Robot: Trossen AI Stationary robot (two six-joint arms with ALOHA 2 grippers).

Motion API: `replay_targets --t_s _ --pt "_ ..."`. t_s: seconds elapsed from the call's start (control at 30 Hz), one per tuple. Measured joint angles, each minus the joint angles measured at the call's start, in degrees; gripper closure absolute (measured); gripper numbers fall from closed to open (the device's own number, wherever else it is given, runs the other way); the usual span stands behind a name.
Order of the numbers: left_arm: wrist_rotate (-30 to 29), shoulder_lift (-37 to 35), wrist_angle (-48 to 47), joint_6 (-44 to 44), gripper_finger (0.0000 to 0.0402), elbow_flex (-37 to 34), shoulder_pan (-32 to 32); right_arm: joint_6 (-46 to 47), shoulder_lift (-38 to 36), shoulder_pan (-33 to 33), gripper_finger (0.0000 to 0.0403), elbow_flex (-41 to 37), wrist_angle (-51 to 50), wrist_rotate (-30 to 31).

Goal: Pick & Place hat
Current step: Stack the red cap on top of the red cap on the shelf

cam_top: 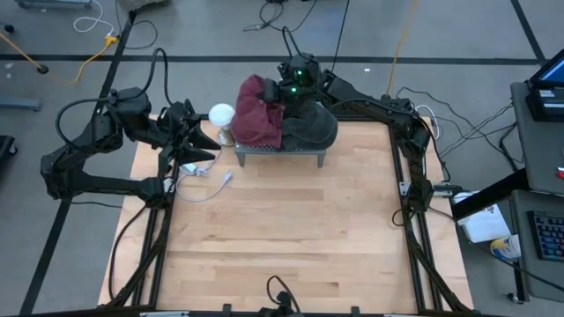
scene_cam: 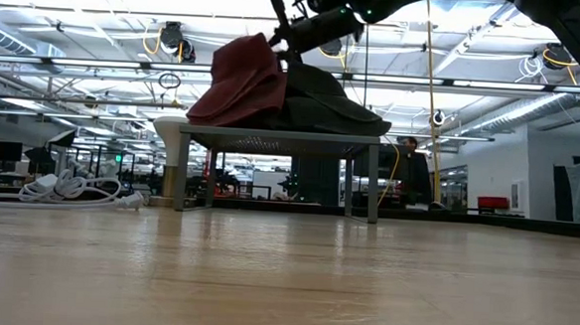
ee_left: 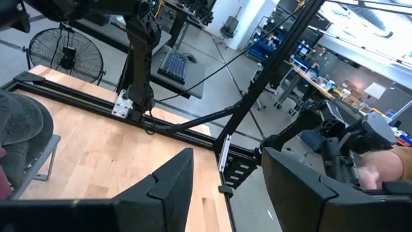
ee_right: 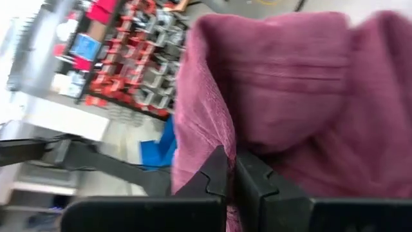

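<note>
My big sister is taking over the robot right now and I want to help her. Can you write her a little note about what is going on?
Right pincer: shut on the edge of the red hat, above the small grey rack at the far side of the table.
Left pincer: open, holding nothing, waiting near the table's left edge beside a white cable.
A dark hat lies on the rack beside the red one.
Done: red hat gripped.
Left: set it down on the rack beside the dark hat and let go.
</note>
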Motion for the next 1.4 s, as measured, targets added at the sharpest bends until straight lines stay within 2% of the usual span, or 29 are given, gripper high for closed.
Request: replay_targets --t_s 0.17,0.43,0.53,0.73,0.87,1.1,1.23,1.4 --pt "0.0 0.0 0.0 0.0 0.0215 0.0 0.0 -3.7 -0.3 0.0 0.0403 0.0 -4.9 3.3" --pt "0.0 0.0 0.0 0.6 0.0215 0.0 0.0 -9.1 -0.7 0.1 0.0403 0.0 -4.7 4.7" --pt "0.0 0.0 0.0 0.6 0.0215 0.0 0.0 -13.5 -1.4 0.5 0.0403 0.0 -4.8 5.6" --pt "0.0 0.0 0.0 0.6 0.0215 0.0 0.0 -25.9 -3.6 1.6 0.0403 0.0 -7.8 12.0" --pt "0.0 0.0 0.0 0.6 0.0215 0.0 0.0 -33.8 -4.7 1.9 0.0403 0.0 -11.1 14.0" --pt "0.0 0.0 0.0 0.5 0.0215 0.0 0.0 -41.7 -4.8 2.1 0.0403 0.0 -14.5 14.2" --pt "0.0 0.0 0.0 0.4 0.0215 0.0 0.0 -46.0 -4.7 2.7 0.0403 0.0 -16.3 19.4" --pt "0.0 0.0 -0.3 1.2 0.0215 0.0 0.0 -52.8 -4.7 3.7 0.0401 0.0 -16.6 21.2"
